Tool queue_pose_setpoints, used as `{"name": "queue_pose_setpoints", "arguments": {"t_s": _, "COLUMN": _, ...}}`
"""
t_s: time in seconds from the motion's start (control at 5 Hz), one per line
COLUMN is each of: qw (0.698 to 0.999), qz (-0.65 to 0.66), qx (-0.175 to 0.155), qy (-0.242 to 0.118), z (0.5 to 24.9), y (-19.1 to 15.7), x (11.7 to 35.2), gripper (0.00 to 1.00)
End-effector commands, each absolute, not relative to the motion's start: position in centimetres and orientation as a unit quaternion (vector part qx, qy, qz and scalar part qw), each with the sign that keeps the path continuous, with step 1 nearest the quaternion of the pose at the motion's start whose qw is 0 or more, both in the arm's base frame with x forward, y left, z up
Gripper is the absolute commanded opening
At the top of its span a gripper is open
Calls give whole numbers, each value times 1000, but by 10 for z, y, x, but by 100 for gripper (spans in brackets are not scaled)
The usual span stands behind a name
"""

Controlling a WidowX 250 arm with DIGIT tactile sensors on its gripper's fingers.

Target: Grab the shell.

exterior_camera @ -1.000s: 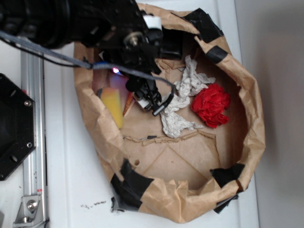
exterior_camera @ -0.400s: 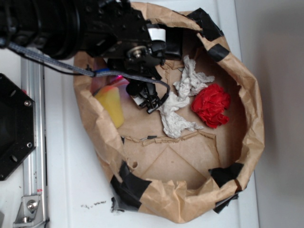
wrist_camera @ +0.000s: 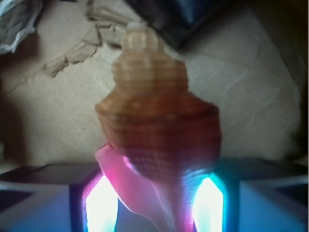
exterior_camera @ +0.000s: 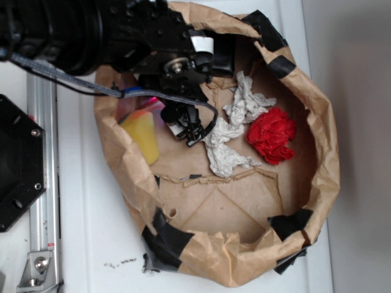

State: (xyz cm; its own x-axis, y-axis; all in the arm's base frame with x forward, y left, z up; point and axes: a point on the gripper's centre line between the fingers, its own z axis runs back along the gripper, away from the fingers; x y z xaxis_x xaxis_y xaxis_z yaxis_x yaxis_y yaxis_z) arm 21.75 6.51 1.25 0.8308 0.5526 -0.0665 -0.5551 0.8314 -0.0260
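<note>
The wrist view is filled by the shell (wrist_camera: 157, 125), orange-tan and ribbed, with its pale tip pointing away from me. Its pinkish lower end sits between the two glowing fingers (wrist_camera: 101, 203), and my gripper (wrist_camera: 154, 205) is shut on it, above the cardboard floor. In the exterior view my black gripper (exterior_camera: 189, 129) hangs inside the brown paper basin (exterior_camera: 324, 159), at its upper left, right of the yellow sponge (exterior_camera: 143, 137). The arm hides the shell in that view.
Crumpled white-grey paper (exterior_camera: 229, 149) lies just right of the gripper, and a red crumpled wad (exterior_camera: 272, 135) lies beyond it. The paper wall with black tape patches rings everything. A metal rail (exterior_camera: 43, 183) and a black plate stand outside on the left.
The gripper shifted slightly up and left a second ago. The shell that lay beside the sponge is no longer seen on the floor, and the sponge looks about as tall as before. Almost nothing moved in the last half second.
</note>
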Motion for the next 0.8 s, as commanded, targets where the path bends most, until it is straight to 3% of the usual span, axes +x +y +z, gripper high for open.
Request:
{"name": "queue_pose_setpoints", "arguments": {"t_s": 0.0, "qw": 985, "qz": 164, "qx": -30, "qy": -45, "z": 97, "y": 58, "x": 233, "gripper": 0}}
{"name": "queue_pose_setpoints", "arguments": {"t_s": 0.2, "qw": 990, "qz": 121, "qx": -21, "qy": -67, "z": 148, "y": 40, "x": 249, "gripper": 0}}
{"name": "queue_pose_setpoints", "arguments": {"t_s": 0.4, "qw": 995, "qz": 72, "qx": 5, "qy": -62, "z": 171, "y": 22, "x": 261, "gripper": 0}}
{"name": "queue_pose_setpoints", "arguments": {"t_s": 0.6, "qw": 998, "qz": 41, "qx": 7, "qy": -43, "z": 171, "y": 2, "x": 272, "gripper": 0}}
